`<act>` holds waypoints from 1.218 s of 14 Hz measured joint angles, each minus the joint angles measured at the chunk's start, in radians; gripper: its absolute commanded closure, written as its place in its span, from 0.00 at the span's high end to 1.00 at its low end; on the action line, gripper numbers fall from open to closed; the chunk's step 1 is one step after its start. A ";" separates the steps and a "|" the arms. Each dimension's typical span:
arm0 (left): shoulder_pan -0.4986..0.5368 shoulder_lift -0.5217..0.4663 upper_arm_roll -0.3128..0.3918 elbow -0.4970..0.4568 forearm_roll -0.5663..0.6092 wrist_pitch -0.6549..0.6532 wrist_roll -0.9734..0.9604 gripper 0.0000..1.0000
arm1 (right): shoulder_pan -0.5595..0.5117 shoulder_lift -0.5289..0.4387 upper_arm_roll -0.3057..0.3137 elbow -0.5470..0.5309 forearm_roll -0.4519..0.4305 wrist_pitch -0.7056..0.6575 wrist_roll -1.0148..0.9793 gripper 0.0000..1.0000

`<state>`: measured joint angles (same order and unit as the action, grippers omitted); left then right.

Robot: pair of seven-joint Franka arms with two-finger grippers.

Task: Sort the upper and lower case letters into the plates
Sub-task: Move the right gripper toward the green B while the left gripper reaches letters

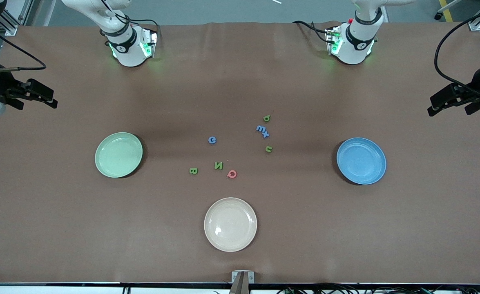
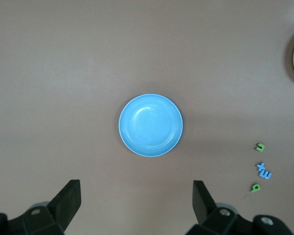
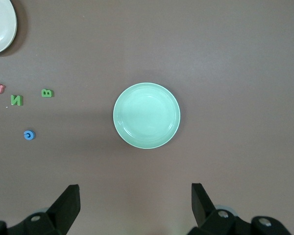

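I judge nothing sorted yet: the mint green plate toward the right arm's end and the blue plate toward the left arm's end are both bare, glossy and shallow, while the letters lie scattered mid-worktop between them. My left gripper and right gripper wait spread wide, high over those plates
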<state>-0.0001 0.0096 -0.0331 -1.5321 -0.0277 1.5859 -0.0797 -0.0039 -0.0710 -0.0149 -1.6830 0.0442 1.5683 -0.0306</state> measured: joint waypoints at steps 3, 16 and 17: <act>0.000 0.000 0.000 0.002 0.000 0.000 0.004 1.00 | 0.000 -0.001 -0.001 0.000 -0.016 0.000 0.000 1.00; -0.158 0.132 -0.087 -0.049 -0.019 -0.035 -0.087 1.00 | 0.000 -0.002 -0.007 0.000 -0.019 -0.032 0.000 1.00; -0.157 0.131 -0.118 -0.062 -0.043 -0.031 -0.125 1.00 | 0.000 -0.002 -0.007 0.001 -0.019 -0.032 0.000 1.00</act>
<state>-0.1566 0.1402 -0.1508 -1.5941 -0.0710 1.5552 -0.2047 -0.0042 -0.0730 -0.0219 -1.6825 0.0254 1.5359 -0.0304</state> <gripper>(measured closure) 0.000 0.000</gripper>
